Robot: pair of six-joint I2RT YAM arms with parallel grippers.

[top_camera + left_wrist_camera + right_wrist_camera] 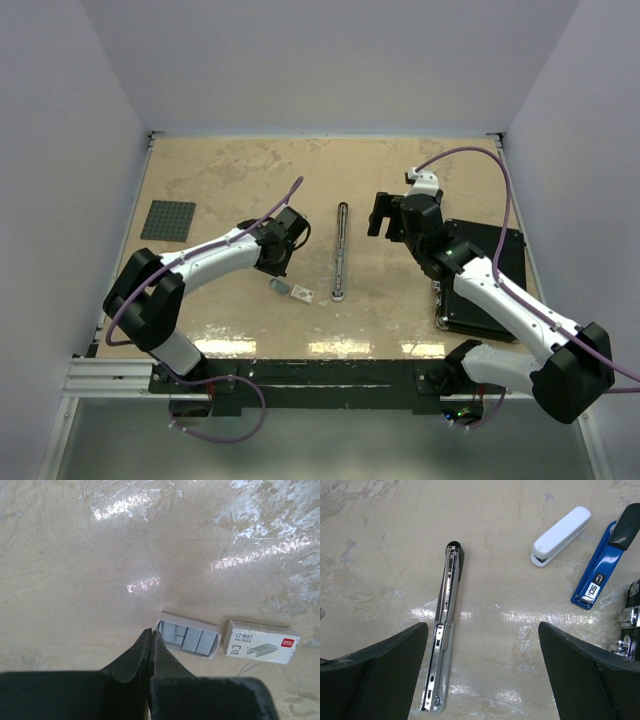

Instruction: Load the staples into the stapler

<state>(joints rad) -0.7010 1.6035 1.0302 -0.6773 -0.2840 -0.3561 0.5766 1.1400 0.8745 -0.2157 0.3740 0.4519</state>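
The stapler (341, 250) lies opened out flat in a long line at the table's middle; in the right wrist view (442, 650) its metal staple channel faces up. The small grey tray (187, 639) holds strips of staples, and the whitish staple box (261, 641) with a red mark lies right of it. Both show in the top view, the tray (279, 288) and the box (302, 295), left of the stapler's near end. My left gripper (151, 630) is shut and empty, its tips at the tray's left end. My right gripper (482, 627) is open wide above the table, right of the stapler.
A white stapler (561, 529) and a blue stapler (600, 567) lie to the right, with a chrome and black object (630, 620) at the frame's edge. A black case (490, 285) lies under the right arm. A dark grey plate (168, 220) lies at far left.
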